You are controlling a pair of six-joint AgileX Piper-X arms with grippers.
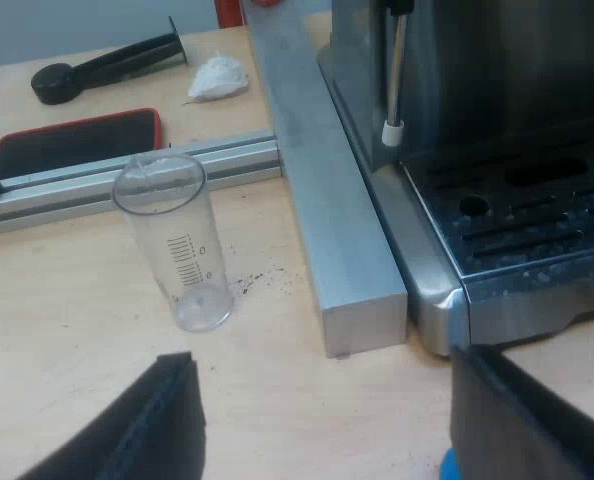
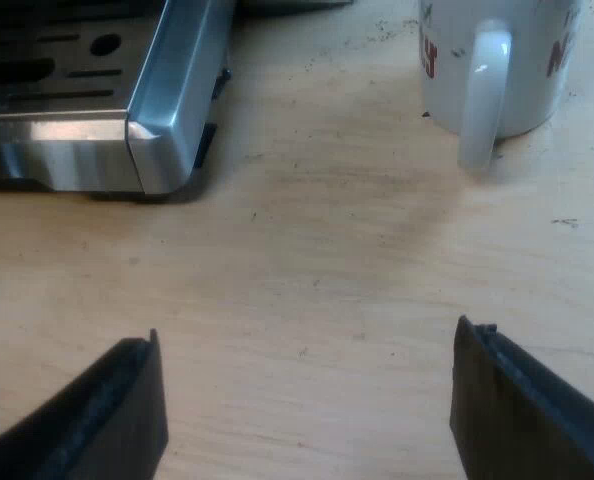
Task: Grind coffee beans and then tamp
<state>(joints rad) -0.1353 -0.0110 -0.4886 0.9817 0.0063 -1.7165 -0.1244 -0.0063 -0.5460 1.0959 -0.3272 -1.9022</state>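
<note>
My left gripper point(image 1: 322, 415) is open above the wooden table, its black fingers point(image 1: 162, 425) wide apart with nothing between them. Just beyond it a clear measuring glass point(image 1: 172, 245) stands upright. The espresso machine point(image 1: 497, 150) with its steam wand point(image 1: 395, 75) and drip tray point(image 1: 537, 225) stands close by. A bit of blue point(image 1: 447, 468) peeks out beside one finger. A dark tamper or holder point(image 1: 102, 65) lies farther off on the table. My right gripper point(image 2: 307, 405) is open over bare wood, with the machine's drip tray corner point(image 2: 147, 130) and a white mug point(image 2: 497, 65) beyond it.
A metal bar point(image 1: 327, 200) runs along the machine's side, and a second aluminium rail point(image 1: 127, 175) crosses behind the glass. A black pad with a red rim point(image 1: 77, 140) and a crumpled white tissue point(image 1: 217, 77) lie past the rail. Coffee specks dot the wood near the glass.
</note>
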